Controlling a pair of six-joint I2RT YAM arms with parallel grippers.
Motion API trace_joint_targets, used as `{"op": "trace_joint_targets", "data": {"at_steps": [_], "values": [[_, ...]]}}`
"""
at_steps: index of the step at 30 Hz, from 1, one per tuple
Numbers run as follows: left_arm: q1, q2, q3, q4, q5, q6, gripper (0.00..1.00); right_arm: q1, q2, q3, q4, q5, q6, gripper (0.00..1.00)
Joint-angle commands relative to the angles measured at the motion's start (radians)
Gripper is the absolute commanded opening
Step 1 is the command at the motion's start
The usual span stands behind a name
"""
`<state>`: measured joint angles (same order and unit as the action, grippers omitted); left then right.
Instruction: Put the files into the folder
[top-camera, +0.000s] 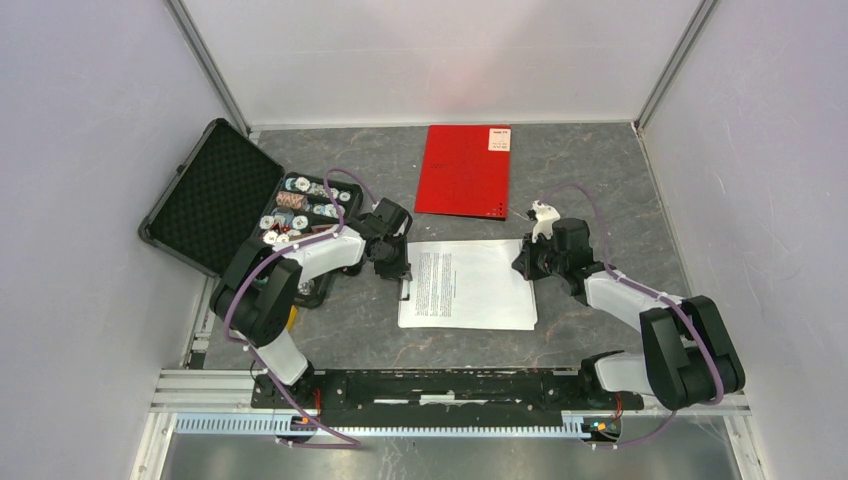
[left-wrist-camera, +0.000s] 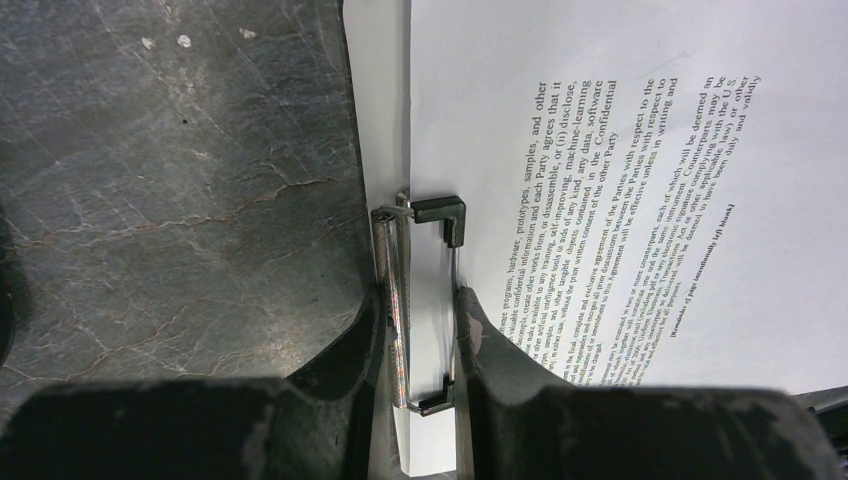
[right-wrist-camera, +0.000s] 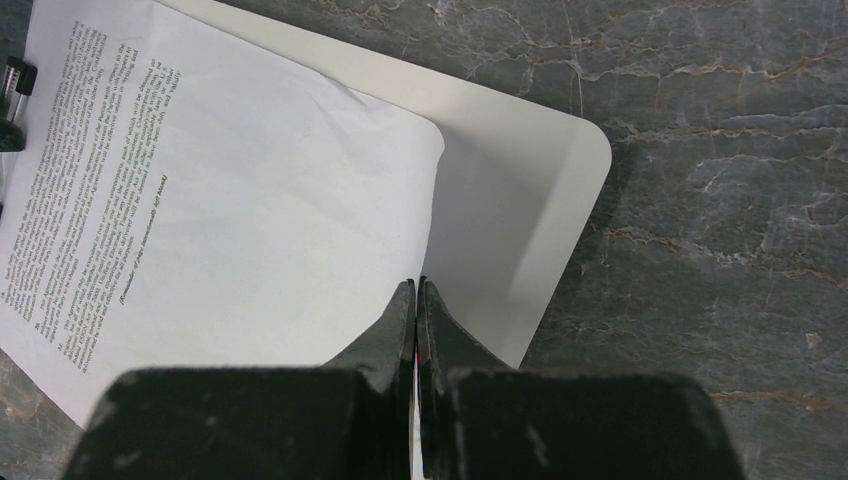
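My arms both reached forward, low. The left fingers (left-wrist-camera: 472, 322) squeezed the metal clip (left-wrist-camera: 396, 285) of the white clipboard (right-wrist-camera: 520, 170). The right fingers (right-wrist-camera: 402, 310) pinched the text-printed white paper sheets (right-wrist-camera: 250, 200) at their edge.

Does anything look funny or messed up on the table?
Yes. The files are bent up off the white clipboard where the right hand pinches their edge. A crease shows in the paper near that lifted corner.

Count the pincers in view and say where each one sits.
2. The left pincer grips the metal clip of the clipboard; the right pincer is shut on the free edge of the files.
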<state>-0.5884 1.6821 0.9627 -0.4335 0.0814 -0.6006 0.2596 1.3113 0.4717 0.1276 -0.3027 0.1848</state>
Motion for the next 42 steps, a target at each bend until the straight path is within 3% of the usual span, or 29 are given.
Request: {"op": "trace_joint_targets", "data": {"at_steps": [1, 42], "values": [[-0.004, 0.029, -0.026, 0.085, 0.067, 0.020, 0.02, -0.003, 0.015, 0.036, 0.047, -0.006, -0.015, 0.00], [0.007, 0.032, -0.051, 0.111, 0.095, 0.008, 0.02, -0.004, 0.062, 0.040, 0.090, -0.009, 0.016, 0.00]]}}
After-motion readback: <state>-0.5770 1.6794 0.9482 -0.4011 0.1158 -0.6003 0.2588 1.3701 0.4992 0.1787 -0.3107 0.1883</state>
